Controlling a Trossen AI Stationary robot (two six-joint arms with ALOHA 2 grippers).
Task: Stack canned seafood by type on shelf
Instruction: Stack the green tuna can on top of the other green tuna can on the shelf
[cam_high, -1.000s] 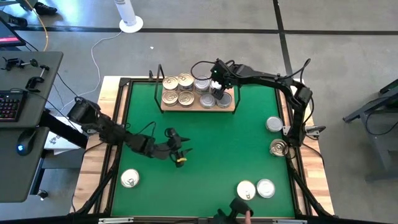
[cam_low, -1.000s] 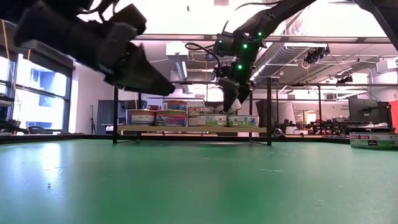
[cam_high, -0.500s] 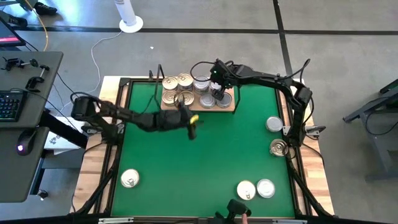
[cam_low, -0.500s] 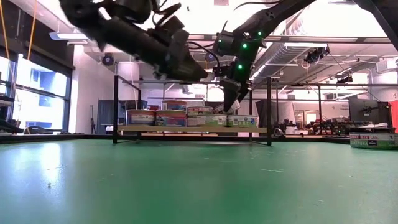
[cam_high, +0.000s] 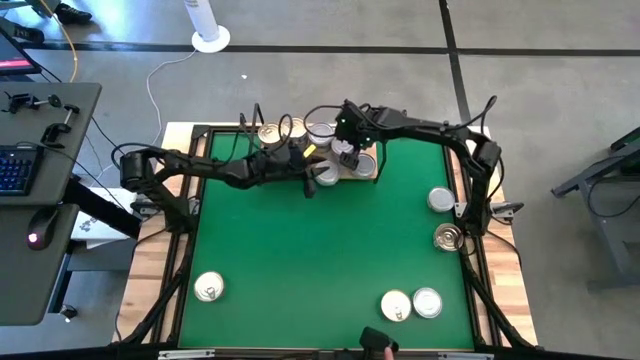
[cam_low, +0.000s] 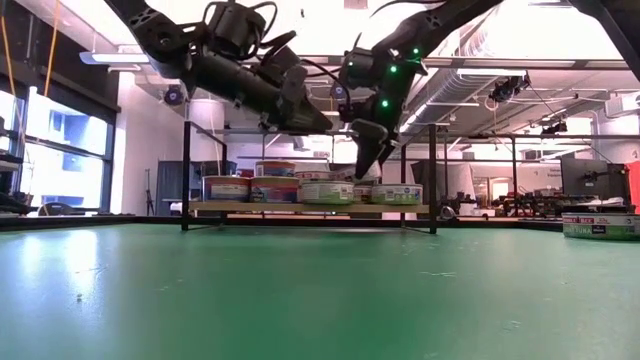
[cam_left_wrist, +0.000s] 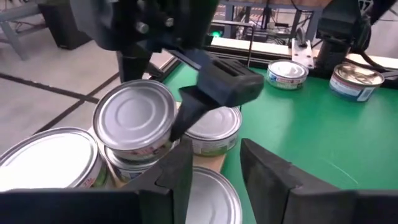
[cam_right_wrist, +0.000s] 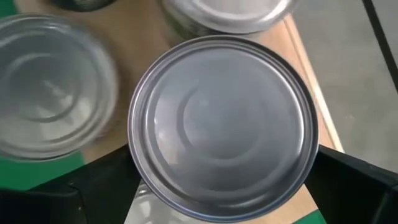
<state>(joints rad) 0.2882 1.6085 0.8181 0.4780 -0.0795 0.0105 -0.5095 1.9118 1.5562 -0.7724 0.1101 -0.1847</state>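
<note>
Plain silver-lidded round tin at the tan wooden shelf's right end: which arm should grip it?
Right. The right gripper has its open fingers straddling that tin; the left gripper hangs beside it, at the shelf's front.

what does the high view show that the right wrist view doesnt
Only the high view shows the left pincer at the shelf's front edge, plus five loose cans on the green mat, such as one near the left corner. Only the right wrist view shows a silver-lidded can close up between the right pincer's fingers. Both show the shelf.
</note>
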